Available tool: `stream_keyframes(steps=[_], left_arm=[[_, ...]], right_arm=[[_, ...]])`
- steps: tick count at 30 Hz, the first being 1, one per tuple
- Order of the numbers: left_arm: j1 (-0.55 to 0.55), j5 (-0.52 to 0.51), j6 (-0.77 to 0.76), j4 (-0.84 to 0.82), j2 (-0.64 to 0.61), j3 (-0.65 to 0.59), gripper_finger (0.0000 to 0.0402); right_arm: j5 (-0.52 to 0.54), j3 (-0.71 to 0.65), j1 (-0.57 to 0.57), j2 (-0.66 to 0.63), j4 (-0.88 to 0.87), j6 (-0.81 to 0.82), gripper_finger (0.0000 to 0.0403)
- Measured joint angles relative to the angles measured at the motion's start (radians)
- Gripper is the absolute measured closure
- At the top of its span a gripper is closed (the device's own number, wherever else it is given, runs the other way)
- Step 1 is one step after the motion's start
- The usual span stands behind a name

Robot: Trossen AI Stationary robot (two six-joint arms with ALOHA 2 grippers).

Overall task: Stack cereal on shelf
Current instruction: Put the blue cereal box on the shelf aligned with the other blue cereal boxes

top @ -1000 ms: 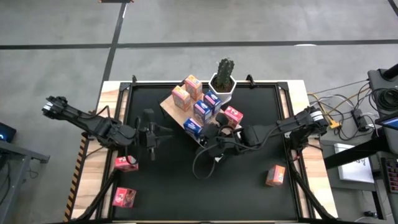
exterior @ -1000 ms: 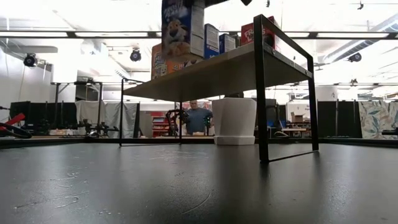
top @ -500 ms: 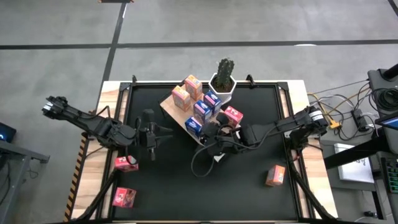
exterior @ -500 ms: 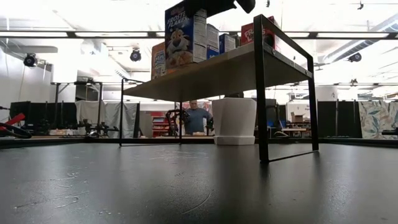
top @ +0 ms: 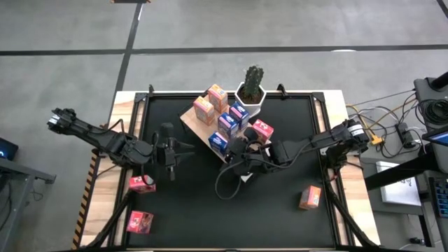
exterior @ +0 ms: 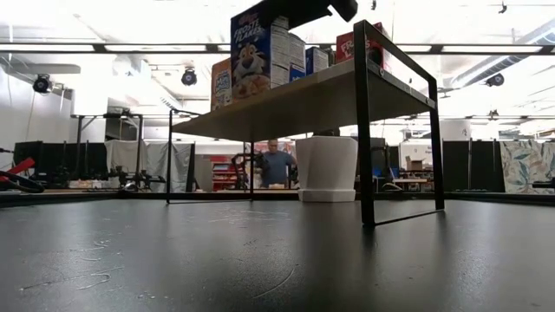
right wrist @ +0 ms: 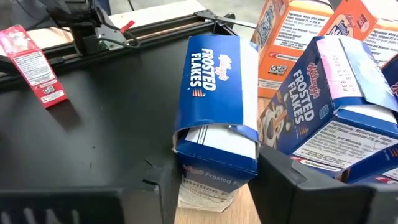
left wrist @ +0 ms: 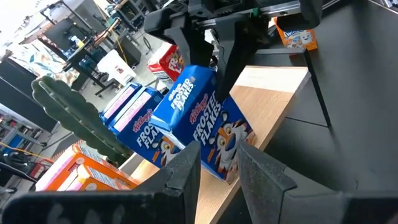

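Already well along: six cereal boxes up on the light-wood shelf, three waiting on the table. Up there: two orange boxes, two blue Frosted Flakes boxes behind, a red box at the far end, and the blue Frosted Flakes box midway along the near-left long edge, upright, base on the board. Right gripper astride that box's top, fingers at each side, apparently touching but not clearly squeezing; cannot tell whether released. Left gripper hovering over bare tabletop near the shelf, jaws parted slightly, empty. Left to do, by the look of it: two red boxes by the left edge and one orange box at the right. Potted cactus behind the shelf, untouched.
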Motion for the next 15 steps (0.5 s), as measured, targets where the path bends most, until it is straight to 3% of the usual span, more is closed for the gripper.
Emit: stream_keyframes(steps=[7,15], left_arm=[[0.000,0.000,-0.007,0.001,0.000,0.000,0.0313],[0.000,0.000,-0.008,0.001,0.000,0.000,0.0313]], right_arm=[[0.001,0.000,-0.002,0.000,0.002,0.001,0.0211],[-0.001,0.021,-0.002,-0.001,-0.017,-0.002,0.0204]])
